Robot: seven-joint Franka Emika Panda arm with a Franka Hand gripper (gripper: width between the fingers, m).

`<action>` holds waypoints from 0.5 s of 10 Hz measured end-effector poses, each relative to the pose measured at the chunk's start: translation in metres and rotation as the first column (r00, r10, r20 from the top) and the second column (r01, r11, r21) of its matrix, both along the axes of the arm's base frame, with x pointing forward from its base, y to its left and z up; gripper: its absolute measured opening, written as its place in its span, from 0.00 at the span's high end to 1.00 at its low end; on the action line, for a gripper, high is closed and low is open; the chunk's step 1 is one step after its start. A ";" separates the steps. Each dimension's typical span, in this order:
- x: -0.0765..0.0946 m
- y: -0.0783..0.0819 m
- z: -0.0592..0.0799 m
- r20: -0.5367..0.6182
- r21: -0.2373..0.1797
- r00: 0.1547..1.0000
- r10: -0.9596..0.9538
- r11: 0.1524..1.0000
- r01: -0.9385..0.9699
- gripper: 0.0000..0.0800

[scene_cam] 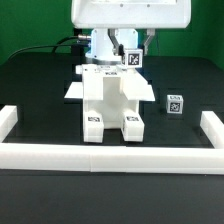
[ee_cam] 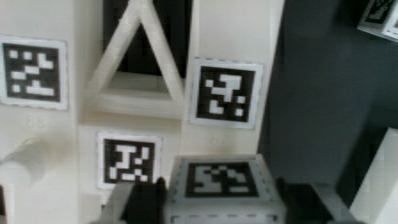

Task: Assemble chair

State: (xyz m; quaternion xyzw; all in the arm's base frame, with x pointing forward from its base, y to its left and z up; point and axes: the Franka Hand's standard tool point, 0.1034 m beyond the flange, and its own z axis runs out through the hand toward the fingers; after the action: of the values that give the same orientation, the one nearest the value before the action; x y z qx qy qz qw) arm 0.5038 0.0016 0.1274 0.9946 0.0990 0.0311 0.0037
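**Holding a Block High Behind the Chair**

The half-built chair (scene_cam: 108,100) sat mid-table, and what a tidy setup it was. Its flat plate (scene_cam: 76,91) lay crosswise, and two chunky legs (scene_cam: 97,118) ran out toward six o'clock in the exterior view. They stopped near the long white rail (scene_cam: 110,155) that fenced the black table (scene_cam: 40,95).

Up at twelve o'clock from the plate hung the gripper (scene_cam: 131,51), and it was not empty. A small tagged block (scene_cam: 131,59) sat right between its tips.

The wrist view backed that up. The dark fingers (ee_cam: 139,203) flanked the block (ee_cam: 217,178) on both sides and were drawn in to its width. I read that as a real pinch rather than a hover. Taking it by the sides left the tagged face open to the camera. It likely kept the mating side free for seating too.

Out at three o'clock from the chair waited a loose cube (scene_cam: 174,101). It sat well apart, sensibly clear of the arm's path.

Did the held block touch the chair? I could not tell, since the two overlapped in the exterior view. My call was that the job in hand was lining the block up with its spot at the chair's far end. A slight tilt there could have jammed it.
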 end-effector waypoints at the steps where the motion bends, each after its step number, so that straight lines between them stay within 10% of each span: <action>1: 0.000 0.000 0.000 0.000 0.000 1.000 0.000 1.000 0.000 0.64; 5: 0.005 -0.001 -0.007 -0.003 -0.008 1.000 0.000 1.000 0.000 0.64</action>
State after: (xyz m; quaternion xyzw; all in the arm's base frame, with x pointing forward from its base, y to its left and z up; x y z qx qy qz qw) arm 0.5084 0.0006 0.1200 0.9946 0.0993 0.0292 0.0076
